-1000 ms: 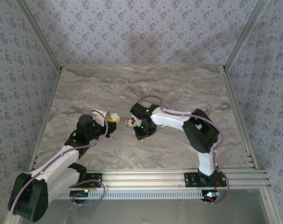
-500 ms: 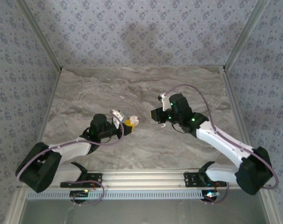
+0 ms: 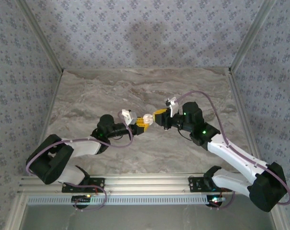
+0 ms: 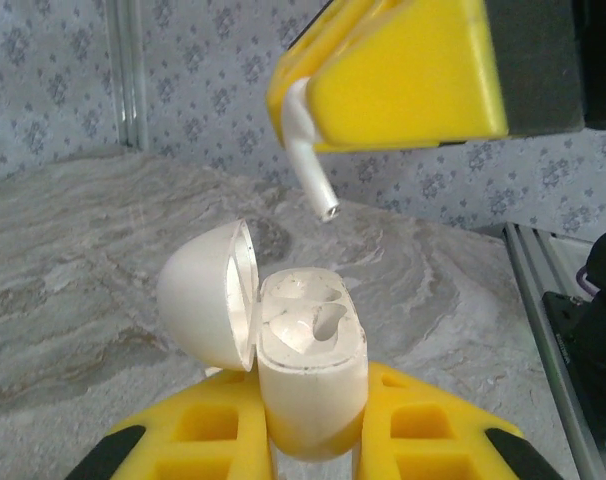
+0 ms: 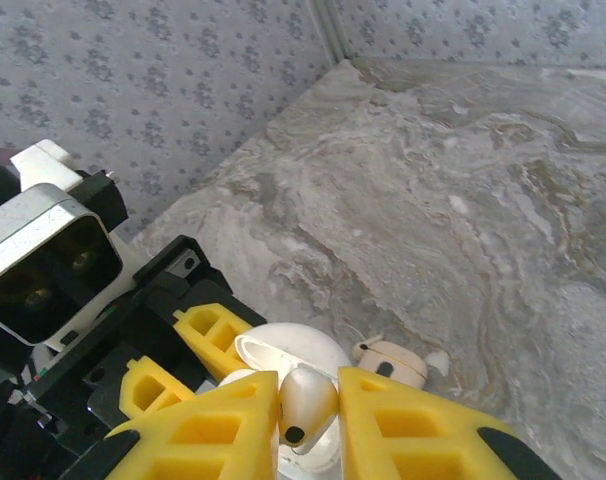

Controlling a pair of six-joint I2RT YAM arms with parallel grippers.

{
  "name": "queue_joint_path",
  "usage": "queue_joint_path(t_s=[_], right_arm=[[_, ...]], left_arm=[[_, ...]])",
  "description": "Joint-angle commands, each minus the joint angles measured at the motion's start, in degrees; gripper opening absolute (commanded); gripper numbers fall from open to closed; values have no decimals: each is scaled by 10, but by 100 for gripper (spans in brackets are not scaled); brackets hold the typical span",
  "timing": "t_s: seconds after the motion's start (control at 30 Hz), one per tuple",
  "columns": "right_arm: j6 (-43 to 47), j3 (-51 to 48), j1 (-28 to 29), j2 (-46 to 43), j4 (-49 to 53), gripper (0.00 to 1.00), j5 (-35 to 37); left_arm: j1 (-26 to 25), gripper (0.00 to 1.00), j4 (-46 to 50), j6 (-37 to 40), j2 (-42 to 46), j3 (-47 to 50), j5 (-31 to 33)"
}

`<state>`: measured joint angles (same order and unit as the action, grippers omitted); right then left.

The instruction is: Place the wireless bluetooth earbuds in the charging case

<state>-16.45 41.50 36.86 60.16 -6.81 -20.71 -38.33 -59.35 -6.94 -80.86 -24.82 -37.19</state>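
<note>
Both clamped: left tool (image 3: 141,120) on charging case (image 4: 313,390), right tool (image 3: 159,116) on earbud (image 4: 308,165) just above.

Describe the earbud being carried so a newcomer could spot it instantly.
Over the middle of the marble table, the two grippers meet tip to tip. The right gripper pinches the earbud between its yellow fingers, close to the open charging case held by the left gripper. It is the small white piece with a thin stem, unlike the rounder, lidded case.
</note>
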Motion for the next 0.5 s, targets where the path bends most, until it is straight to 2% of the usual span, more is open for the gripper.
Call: queue_joint_path(t_s=[0.0, 0.47], right_arm=[[14, -5, 7, 3, -37, 22, -21], [20, 7, 19, 30, -27, 21, -46]], left_arm=[[-5, 13, -39, 3, 4, -16, -22], [-6, 13, -38, 10, 16, -18, -13]])
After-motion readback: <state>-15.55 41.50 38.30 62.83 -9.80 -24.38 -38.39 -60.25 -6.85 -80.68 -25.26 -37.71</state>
